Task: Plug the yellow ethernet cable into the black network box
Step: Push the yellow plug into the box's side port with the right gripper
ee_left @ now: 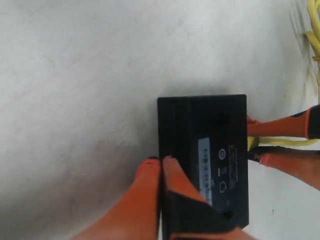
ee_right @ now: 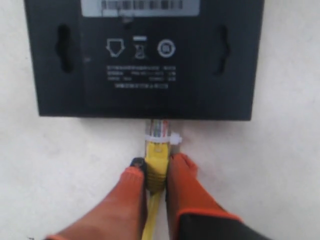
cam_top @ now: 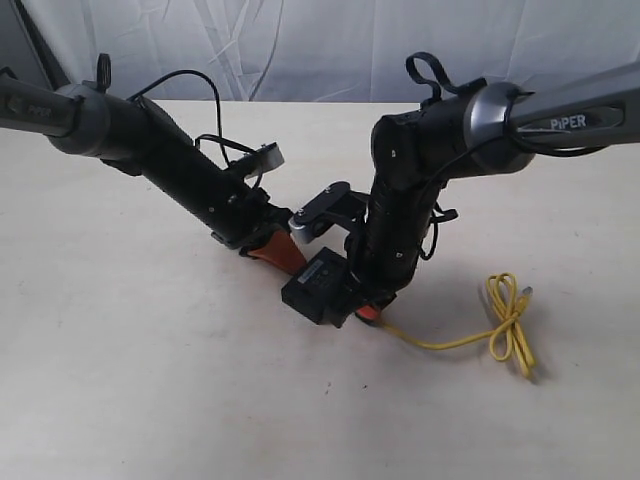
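The black network box (cam_top: 318, 285) lies mid-table between both arms, its white label strip (ee_left: 204, 167) facing up. My left gripper (ee_left: 161, 165) is shut on nothing, its orange fingers closed together at one edge of the box (ee_left: 202, 130). My right gripper (ee_right: 156, 167) is shut on the yellow boot of the yellow ethernet cable (ee_right: 157, 157). Its clear plug (ee_right: 160, 131) meets the side of the box (ee_right: 145, 65); how deep it sits is hidden. The cable (cam_top: 440, 345) trails to a looped bundle (cam_top: 508, 318). In the exterior view the left gripper (cam_top: 283, 252) and right gripper (cam_top: 368, 312) flank the box.
The pale table (cam_top: 150, 380) carries only the box and the cable. A white curtain (cam_top: 300, 45) hangs behind its far edge. The cable's other plug (cam_top: 527, 293) lies beside the bundle at the right.
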Robot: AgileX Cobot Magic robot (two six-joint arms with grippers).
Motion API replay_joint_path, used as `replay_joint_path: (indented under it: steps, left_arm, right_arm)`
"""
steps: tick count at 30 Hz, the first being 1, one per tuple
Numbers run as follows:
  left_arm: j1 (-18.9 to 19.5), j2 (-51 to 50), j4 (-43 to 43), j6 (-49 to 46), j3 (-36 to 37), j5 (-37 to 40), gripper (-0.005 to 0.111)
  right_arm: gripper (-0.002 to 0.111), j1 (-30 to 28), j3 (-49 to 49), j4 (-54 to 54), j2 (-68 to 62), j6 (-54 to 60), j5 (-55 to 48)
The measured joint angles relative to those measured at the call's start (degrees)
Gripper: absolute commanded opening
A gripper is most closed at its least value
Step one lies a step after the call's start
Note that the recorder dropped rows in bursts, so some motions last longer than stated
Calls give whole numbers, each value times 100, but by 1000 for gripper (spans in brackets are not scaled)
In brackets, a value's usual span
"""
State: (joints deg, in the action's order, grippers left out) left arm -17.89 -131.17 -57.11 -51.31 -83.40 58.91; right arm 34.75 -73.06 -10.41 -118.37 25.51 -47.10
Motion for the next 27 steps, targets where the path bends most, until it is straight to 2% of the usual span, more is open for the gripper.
replay_joint_path:
  steps: [14, 27]
  left_arm:
    - [28, 0, 0, 0, 0, -20, 0]
    - [54, -63, -116, 54, 0, 39, 0]
  right_arm:
    - [-1, 0, -211, 22, -13, 0, -146]
    - [-1, 86, -211, 81, -13, 523, -100]
